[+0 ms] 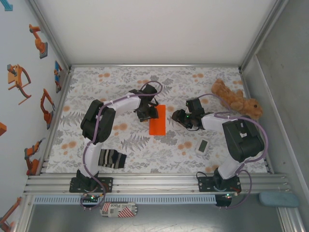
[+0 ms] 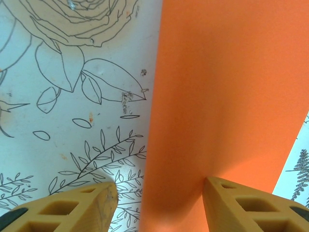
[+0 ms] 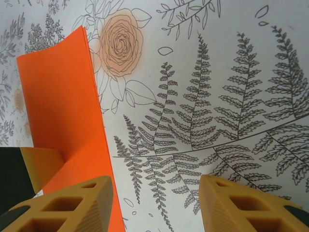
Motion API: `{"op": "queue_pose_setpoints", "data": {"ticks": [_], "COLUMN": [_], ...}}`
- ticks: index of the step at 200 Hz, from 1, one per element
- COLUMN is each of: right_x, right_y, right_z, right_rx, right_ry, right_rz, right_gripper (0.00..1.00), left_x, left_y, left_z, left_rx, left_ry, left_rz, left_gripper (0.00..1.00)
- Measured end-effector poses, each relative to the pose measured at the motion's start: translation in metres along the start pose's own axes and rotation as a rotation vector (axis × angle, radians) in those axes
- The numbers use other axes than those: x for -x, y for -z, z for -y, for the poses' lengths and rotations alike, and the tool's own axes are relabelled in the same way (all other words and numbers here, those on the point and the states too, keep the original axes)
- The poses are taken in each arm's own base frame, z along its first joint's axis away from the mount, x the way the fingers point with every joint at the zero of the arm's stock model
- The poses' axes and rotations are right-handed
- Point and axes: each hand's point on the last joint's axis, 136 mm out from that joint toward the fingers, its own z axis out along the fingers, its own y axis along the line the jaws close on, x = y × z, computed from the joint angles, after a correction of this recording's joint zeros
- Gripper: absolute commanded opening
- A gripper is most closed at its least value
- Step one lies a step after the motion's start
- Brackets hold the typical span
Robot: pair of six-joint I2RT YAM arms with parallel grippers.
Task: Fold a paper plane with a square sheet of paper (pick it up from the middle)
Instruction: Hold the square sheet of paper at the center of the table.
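The orange sheet of paper [image 1: 158, 120] lies folded into a narrow upright rectangle in the middle of the floral mat. My left gripper [image 1: 147, 112] hovers at its left edge, open. In the left wrist view the paper [image 2: 227, 96] covers the right half; the left gripper [image 2: 159, 193] straddles its left edge, with the right fingertip [image 2: 231, 198] over the paper and the other over the mat. My right gripper [image 1: 181, 117] stands open just right of the sheet. In the right wrist view the paper [image 3: 63, 106] sits beside the right gripper [image 3: 157, 193], its top curling slightly up.
A brown plush toy [image 1: 236, 99] lies at the back right. A striped black-and-white sock [image 1: 112, 158] rests near the left arm's base. A small white device [image 1: 203, 146] sits on the mat [image 1: 96, 92] front right. Enclosure walls border both sides.
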Motion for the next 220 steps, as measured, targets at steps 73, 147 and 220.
{"op": "queue_pose_setpoints", "data": {"ticks": [73, 147, 220], "right_x": [0.0, -0.001, -0.001], "right_y": [0.0, 0.0, 0.0], "right_z": [-0.005, -0.008, -0.01], "right_rx": [0.025, 0.039, 0.05], "right_ry": [0.005, 0.007, 0.01], "right_rz": [-0.006, -0.011, -0.013], "right_gripper": [0.48, 0.47, 0.48], "left_x": [0.0, 0.0, 0.0], "left_y": [0.0, 0.0, -0.001], "left_z": [-0.001, -0.001, -0.001], "left_rx": [0.004, 0.009, 0.015], "left_ry": [-0.005, -0.008, -0.029], "left_rz": [0.0, 0.0, -0.007], "left_gripper": [0.52, 0.52, 0.52]}}
